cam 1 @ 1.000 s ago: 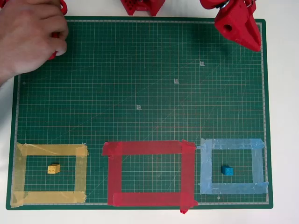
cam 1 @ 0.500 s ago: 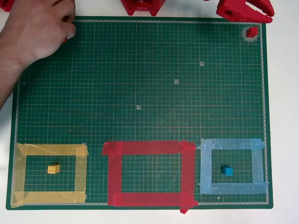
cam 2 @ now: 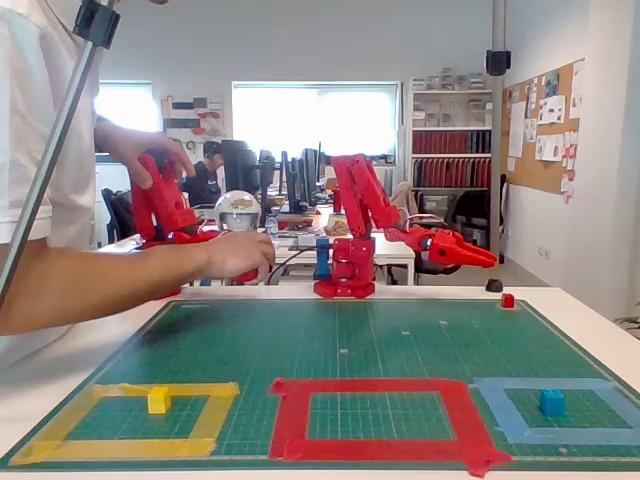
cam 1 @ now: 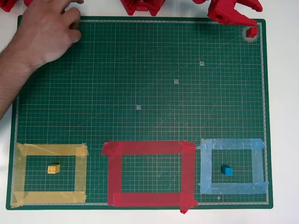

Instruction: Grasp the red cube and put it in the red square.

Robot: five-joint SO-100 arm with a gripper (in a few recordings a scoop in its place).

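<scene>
The red cube (cam 1: 252, 31) lies on the green mat's top right corner in the overhead view, and near the far right edge (cam 2: 508, 300) in the fixed view. My red gripper (cam 1: 258, 15) hovers just beyond that corner, up and left of the cube and raised above the table (cam 2: 492, 260). Its jaws look slightly open with nothing between them. The red square (cam 1: 149, 148) is a wide red tape frame at the mat's near middle (cam 2: 380, 386), with bare mat inside it.
A yellow tape frame (cam 1: 49, 150) holds a yellow block (cam 1: 53, 169). A light blue tape frame (cam 1: 232, 143) holds a blue block (cam 1: 227, 171). A person's hand (cam 1: 44, 35) rests over the mat's top left corner. The arm's base (cam 2: 345, 275) stands at the far middle.
My gripper has pulled back toward the mat's top edge, uncovering the red cube, which stays on the corner. The person's hand has shifted slightly right.
</scene>
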